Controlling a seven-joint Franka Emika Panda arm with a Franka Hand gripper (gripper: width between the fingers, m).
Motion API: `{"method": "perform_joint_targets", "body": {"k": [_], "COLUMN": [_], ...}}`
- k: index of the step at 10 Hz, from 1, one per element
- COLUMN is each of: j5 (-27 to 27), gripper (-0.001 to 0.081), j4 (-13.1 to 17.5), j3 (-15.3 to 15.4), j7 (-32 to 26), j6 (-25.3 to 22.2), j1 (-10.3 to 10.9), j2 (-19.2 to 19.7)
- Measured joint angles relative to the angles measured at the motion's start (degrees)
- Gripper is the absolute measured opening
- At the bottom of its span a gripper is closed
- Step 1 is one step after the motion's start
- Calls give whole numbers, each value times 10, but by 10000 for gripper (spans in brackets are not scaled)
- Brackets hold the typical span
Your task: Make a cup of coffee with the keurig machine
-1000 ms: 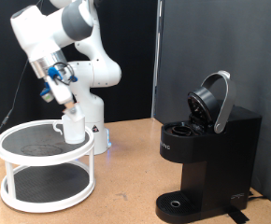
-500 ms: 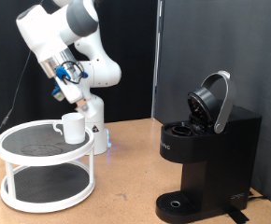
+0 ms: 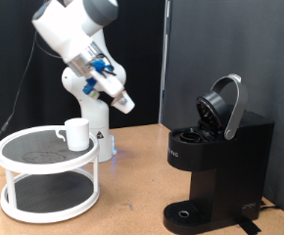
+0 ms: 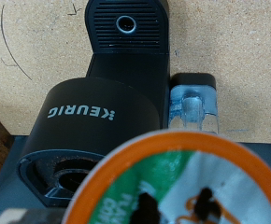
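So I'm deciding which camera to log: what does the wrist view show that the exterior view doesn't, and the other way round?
Only the wrist view shows the pod close up, with its orange-rimmed green and white lid, and the coffee machine's clear water tank.

Only the exterior view shows the white cup on the top tier of the white two-tier stand, the arm, and the tool in mid-air between the stand and the machine.

Both show the black coffee machine on the wooden table.
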Motion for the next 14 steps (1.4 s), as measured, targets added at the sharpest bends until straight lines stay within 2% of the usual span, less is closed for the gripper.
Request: {"method": "perform_joint_targets", "body": {"k": [1,3,5,11,14], "j5": [3,52,99,104,102], "gripper": [360,360,360,360,360], "j4": [-1,1,22,96,109], "j3": [-1,-4,2,61,89], "j7": [-2,-21,-23,26,39], "j6": [0,-1,-1,-1,2], "j1": [0,4,22,55,63], "j2": [0,1,18,83,100]}}
